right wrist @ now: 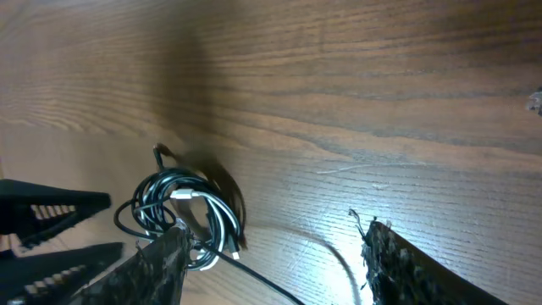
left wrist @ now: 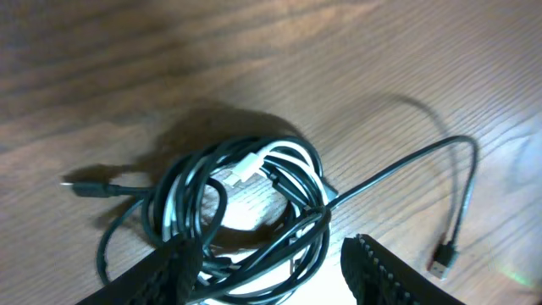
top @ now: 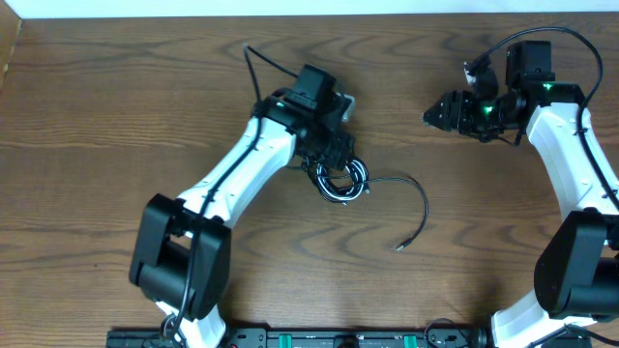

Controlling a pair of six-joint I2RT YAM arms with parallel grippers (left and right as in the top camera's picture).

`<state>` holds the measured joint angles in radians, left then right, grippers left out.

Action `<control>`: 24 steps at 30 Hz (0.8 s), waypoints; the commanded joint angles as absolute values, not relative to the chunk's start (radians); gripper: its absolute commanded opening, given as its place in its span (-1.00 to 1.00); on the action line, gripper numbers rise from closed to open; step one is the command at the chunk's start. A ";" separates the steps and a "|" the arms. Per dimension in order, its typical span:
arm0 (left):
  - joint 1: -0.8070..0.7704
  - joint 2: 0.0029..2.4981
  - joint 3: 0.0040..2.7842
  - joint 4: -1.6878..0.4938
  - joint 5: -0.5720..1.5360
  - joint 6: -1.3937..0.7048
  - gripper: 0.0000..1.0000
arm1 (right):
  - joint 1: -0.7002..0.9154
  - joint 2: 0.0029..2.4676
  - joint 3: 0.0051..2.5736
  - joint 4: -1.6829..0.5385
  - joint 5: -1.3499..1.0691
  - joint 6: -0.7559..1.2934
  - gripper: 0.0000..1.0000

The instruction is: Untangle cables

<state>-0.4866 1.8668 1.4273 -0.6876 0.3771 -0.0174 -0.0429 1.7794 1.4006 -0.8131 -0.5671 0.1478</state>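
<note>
The cables [top: 342,184] lie as a small coiled bundle of black cords with one white cord in the middle of the wooden table. One black cord [top: 423,198] runs out to the right and ends in a plug [top: 400,247]. My left gripper [top: 334,164] is open right over the bundle's upper edge. In the left wrist view the cables [left wrist: 246,199] lie partly between the fingers of the left gripper [left wrist: 271,275], and the plug [left wrist: 440,264] shows at the right. My right gripper [top: 435,114] is open and empty, up and to the right of the bundle. The right wrist view shows the cables [right wrist: 190,216] beyond the right gripper [right wrist: 271,263].
The wooden table [top: 116,126] fills the view, with a white strip along its far edge [top: 290,8]. A thick black wire [top: 259,66] loops off the left arm. A dark rail [top: 319,338] runs along the front between the arm bases.
</note>
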 commanded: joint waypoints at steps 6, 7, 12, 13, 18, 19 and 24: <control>-0.495 1.932 1.423 -0.701 0.331 0.056 0.16 | -0.047 1.752 1.407 -0.833 -0.529 0.133 0.29; -0.495 1.932 1.423 -0.701 0.331 0.056 0.16 | -0.047 1.752 1.407 -0.833 -0.530 0.133 0.30; -0.496 1.934 1.423 -0.706 0.331 0.056 -0.14 | -0.047 1.752 1.407 -0.833 -0.529 0.133 0.30; -0.496 1.934 1.423 -0.706 0.331 0.056 -0.24 | -0.047 1.752 1.407 -0.833 -0.530 0.133 0.30; -0.499 1.934 1.423 -0.726 0.331 0.088 -0.78 | -0.047 1.752 1.407 -0.835 -0.529 0.133 0.30; -0.499 1.934 1.423 -0.734 0.332 0.089 -0.85 | -0.047 1.752 1.407 -0.835 -0.529 0.133 0.30; -0.482 1.894 1.465 -0.780 0.332 0.062 -0.85 | -0.047 1.752 1.407 -0.835 -0.530 0.133 0.31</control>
<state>-0.4984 1.9278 1.4265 -0.7555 0.3370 0.0757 -0.0429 1.7794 1.4006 -0.8337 -0.5293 0.1478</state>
